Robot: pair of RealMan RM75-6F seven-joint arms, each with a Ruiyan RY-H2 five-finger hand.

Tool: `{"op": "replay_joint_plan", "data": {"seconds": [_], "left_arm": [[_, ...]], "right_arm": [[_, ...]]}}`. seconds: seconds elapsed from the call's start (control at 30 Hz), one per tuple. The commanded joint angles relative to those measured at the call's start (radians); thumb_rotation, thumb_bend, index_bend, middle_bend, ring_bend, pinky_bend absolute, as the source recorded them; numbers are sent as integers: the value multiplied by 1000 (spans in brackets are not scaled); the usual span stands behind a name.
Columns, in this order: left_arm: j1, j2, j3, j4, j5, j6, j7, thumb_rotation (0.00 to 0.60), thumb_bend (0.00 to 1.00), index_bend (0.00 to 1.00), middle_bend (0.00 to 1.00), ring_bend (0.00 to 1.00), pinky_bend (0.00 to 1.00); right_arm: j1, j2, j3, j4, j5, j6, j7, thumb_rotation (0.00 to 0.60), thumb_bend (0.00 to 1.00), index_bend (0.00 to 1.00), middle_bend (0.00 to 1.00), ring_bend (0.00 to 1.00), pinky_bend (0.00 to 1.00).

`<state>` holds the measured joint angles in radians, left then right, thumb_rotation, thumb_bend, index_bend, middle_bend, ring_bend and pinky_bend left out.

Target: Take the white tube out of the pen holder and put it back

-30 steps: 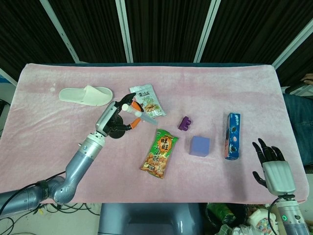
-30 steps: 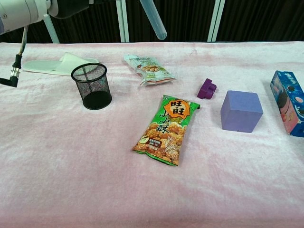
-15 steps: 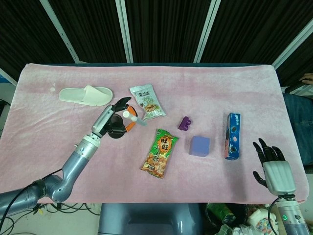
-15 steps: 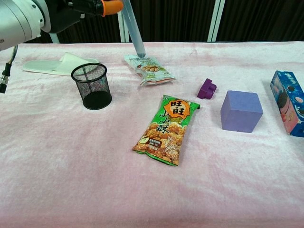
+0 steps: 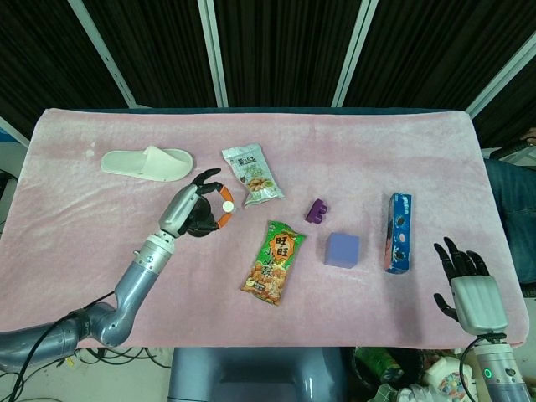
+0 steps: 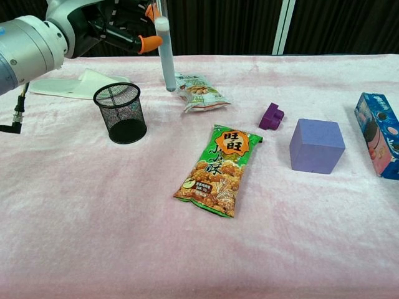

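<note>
My left hand [image 5: 194, 209] [image 6: 118, 28] pinches the white tube [image 6: 166, 56] between orange-tipped fingers, near its top end. In the chest view the tube hangs almost upright, to the right of the black mesh pen holder [image 6: 120, 113] and higher than its rim, with its lower tip in front of the snack bag behind it. In the head view the tube's white cap [image 5: 227, 205] shows end-on, and the hand covers most of the holder [image 5: 199, 224]. My right hand [image 5: 469, 289] rests open at the table's near right edge, far from both.
On the pink cloth lie a white slipper [image 5: 148, 162], a pale snack bag [image 5: 252, 174], a green snack bag [image 5: 272, 260], a small purple piece [image 5: 316, 211], a purple cube [image 5: 342, 249] and a blue box [image 5: 399, 232].
My left hand has lowered almost straight down. The tube has swung from slanting out to the right to nearly upright.
</note>
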<state>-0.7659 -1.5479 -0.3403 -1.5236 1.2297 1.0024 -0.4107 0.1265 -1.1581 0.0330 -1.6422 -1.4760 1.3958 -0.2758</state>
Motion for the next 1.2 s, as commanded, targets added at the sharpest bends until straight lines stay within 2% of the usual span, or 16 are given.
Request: {"op": "replay_joint_plan", "data": {"seconds": [0.03,0.27,0.37,0.43,0.5,0.67,0.73,0.77,0.9,1.2], "left_arm": [[2,19,-35,-58,-9,10,-45,600,469,662,443,64,80],[30,86,-106,-195,-54,-22,-232,600,469,670,449,64,80],[50,135,-145,-264,-71,-56,-357,600,469,671,451,64,86],[68,180,-168,-290,-55,-87,-454,600,469,671,452,64,93],[81,201,-168,-289,-29,-98,-505,600,469,672,452,64,94],[86,201,-140,-235,3,-119,-559,600,469,672,453,64,94],[74,177,-106,-182,11,-135,-540,600,469,672,452,64,94],[60,147,-60,-129,8,-174,-509,600,469,672,451,64,94],[38,75,-15,-36,9,-186,-465,600,469,672,448,65,94],[15,13,-1,28,0,-184,-413,600,469,671,448,64,94]], "right_arm": [[0,0,0,0,0,0,1,600,157,5,32,181,158],[-1,0,-1,1,-2,1,0,600,157,5,32,181,158],[-1,0,0,1,1,0,1,600,157,5,32,181,158],[0,0,0,0,1,-1,-1,600,156,5,32,181,158],[0,0,0,0,2,-2,-3,600,156,5,32,181,158],[0,0,0,-2,6,-4,-4,600,157,5,32,181,158],[0,0,0,-2,6,-4,-4,600,157,5,32,181,158],[0,1,1,-3,8,-4,-4,600,157,5,32,181,158],[-1,3,1,-5,10,-4,0,600,158,5,32,181,158],[0,5,1,-5,9,-7,4,600,157,5,32,181,158]]}}
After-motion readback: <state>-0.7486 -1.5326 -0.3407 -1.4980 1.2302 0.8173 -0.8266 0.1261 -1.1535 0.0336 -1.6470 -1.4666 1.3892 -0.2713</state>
